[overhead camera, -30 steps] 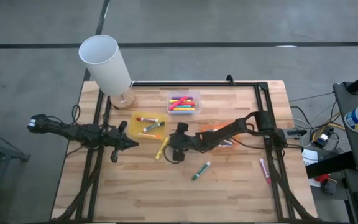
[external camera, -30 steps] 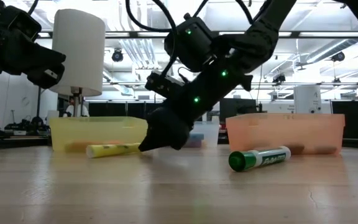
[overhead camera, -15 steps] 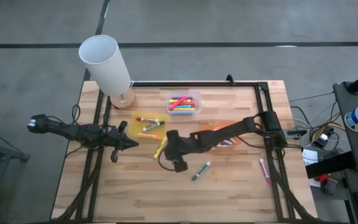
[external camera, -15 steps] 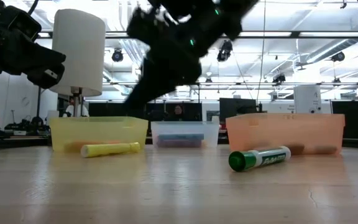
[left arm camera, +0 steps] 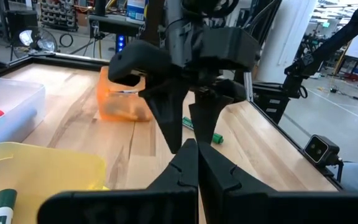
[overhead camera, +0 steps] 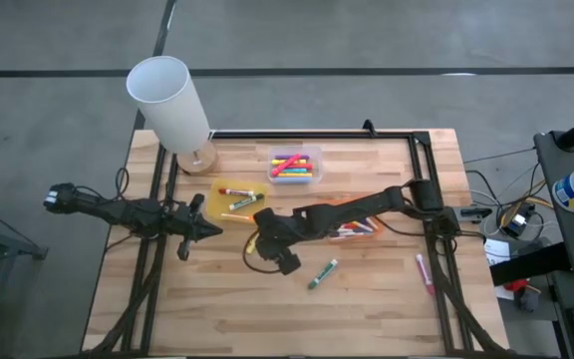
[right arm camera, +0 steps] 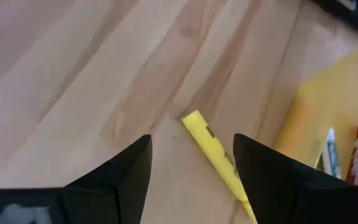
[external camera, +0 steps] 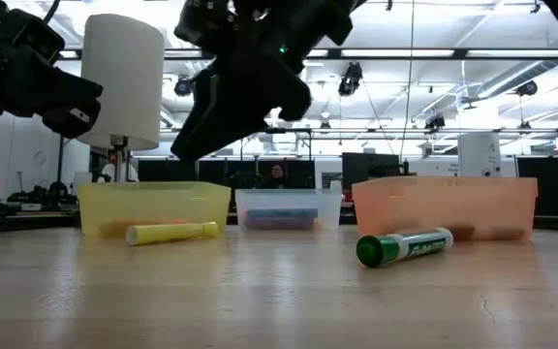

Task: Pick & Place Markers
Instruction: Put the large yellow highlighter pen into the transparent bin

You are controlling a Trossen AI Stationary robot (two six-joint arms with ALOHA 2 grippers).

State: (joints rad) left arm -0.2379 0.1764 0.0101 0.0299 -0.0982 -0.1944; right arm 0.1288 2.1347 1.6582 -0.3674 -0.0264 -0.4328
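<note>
The right arm is seen stretched leftward across the middle of the table point(overhead camera: 367, 299), and the right gripper point(overhead camera: 263, 235) is held above the wood with its fingers spread apart, nothing between them. In the right wrist view the yellow marker point(right arm camera: 219, 157) is framed between the two dark fingertips point(right arm camera: 126, 171), lying flat on the boards just beside the yellow tray point(right arm camera: 337, 106). From the low view the gripper is seen raised well clear of the tabletop, over the yellow marker point(external camera: 172, 233). The left gripper point(overhead camera: 203, 230) is parked at the left side of the table, its fingers pressed together (seen in the left wrist view as a single closed wedge). A green marker point(overhead camera: 322, 273) lies on the bare wood nearer the front edge, a pink marker point(overhead camera: 425, 274) lies far to the right by the frame rail, and further markers are held in the yellow tray, the clear tray point(overhead camera: 307, 152) and the orange tray point(overhead camera: 372, 231). Compared with half a second earlier, the right gripper has been carried farther left toward the yellow marker, while the left arm has stayed where it was.
</note>
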